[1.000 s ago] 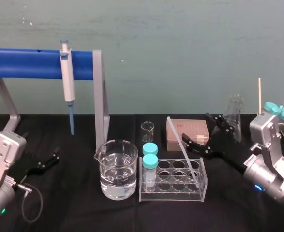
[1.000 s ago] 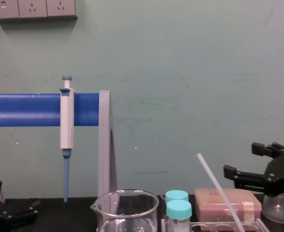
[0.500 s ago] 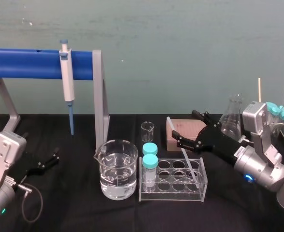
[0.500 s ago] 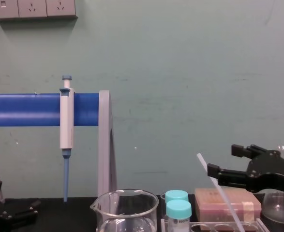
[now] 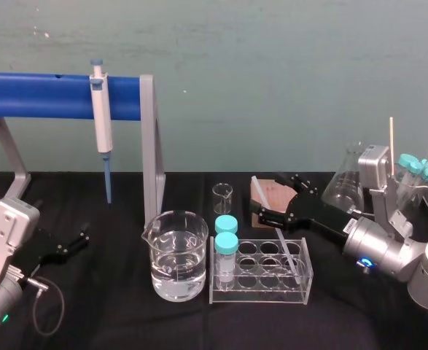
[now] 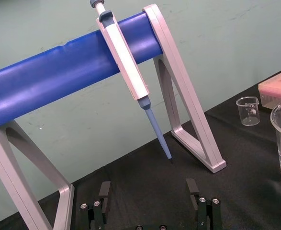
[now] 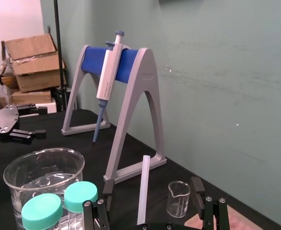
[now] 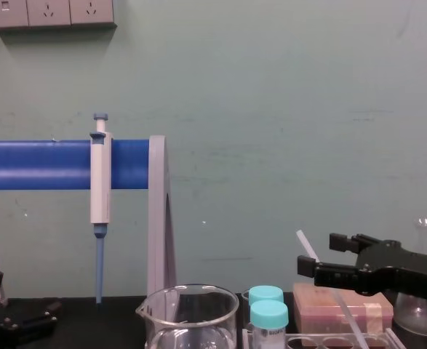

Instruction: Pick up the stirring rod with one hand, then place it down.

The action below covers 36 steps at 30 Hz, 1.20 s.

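Note:
The stirring rod (image 5: 288, 252) is a thin translucent-white stick leaning in the clear tube rack (image 5: 261, 292), its top end (image 8: 301, 238) tilted up and to the left. My right gripper (image 5: 276, 198) is open and straddles the rod's upper part. In the right wrist view the rod (image 7: 142, 187) stands between the two black fingers (image 7: 196, 188) with a gap on each side. Seen from the chest, the right gripper (image 8: 319, 252) crosses the rod just below its tip. My left gripper (image 5: 74, 242) rests open at the table's left, with nothing between its fingers (image 6: 104, 190).
A water-filled beaker (image 5: 176, 255) stands left of the rack, which holds two teal-capped tubes (image 5: 226, 243). Behind are a small beaker (image 5: 222, 197), a pink box (image 5: 271, 192) and a conical flask (image 5: 343, 184). The blue stand (image 5: 53, 95) holds a pipette (image 5: 100, 109) at the left.
My right gripper has moved left from beside the flask to the rod's upper part, staying open. The rod, rack and left arm have not moved.

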Each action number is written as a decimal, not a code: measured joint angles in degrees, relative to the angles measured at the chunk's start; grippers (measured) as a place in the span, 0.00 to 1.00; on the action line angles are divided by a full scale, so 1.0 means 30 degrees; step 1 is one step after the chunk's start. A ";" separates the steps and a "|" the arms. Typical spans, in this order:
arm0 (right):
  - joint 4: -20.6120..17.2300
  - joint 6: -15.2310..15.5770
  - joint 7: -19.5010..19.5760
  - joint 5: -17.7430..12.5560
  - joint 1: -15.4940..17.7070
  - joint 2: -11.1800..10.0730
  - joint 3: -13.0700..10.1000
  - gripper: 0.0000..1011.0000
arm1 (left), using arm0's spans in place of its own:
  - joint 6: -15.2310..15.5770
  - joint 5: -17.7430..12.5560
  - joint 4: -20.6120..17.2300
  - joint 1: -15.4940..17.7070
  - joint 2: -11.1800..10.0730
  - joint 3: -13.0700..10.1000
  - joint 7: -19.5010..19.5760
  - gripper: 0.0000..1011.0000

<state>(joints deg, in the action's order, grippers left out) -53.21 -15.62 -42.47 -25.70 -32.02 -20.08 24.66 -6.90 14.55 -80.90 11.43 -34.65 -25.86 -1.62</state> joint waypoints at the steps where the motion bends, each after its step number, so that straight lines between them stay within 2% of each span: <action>1: 0.0127 0.0052 -0.0080 -0.0018 -0.0068 0.0043 0.0004 0.99 | -0.0001 0.0000 0.0001 0.0000 0.0000 0.0001 0.0000 0.99; 8: 0.0760 0.0482 -0.0508 -0.0111 -0.0287 0.0295 0.0055 0.99 | -0.0001 0.0000 0.0000 0.0000 0.0000 0.0001 0.0000 0.99; 34: 0.0745 0.0535 -0.0421 -0.0016 -0.0266 0.0307 0.0070 0.99 | -0.0001 0.0000 0.0000 0.0000 0.0000 0.0000 0.0000 0.99; 36: 0.0746 0.0532 -0.0421 -0.0020 -0.0266 0.0307 0.0070 0.96 | 0.0000 0.0000 0.0000 0.0000 0.0000 0.0000 0.0000 0.99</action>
<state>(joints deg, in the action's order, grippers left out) -50.97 -14.03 -43.73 -25.76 -32.82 -19.16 24.87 -6.90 14.55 -80.90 11.43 -34.65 -25.86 -1.62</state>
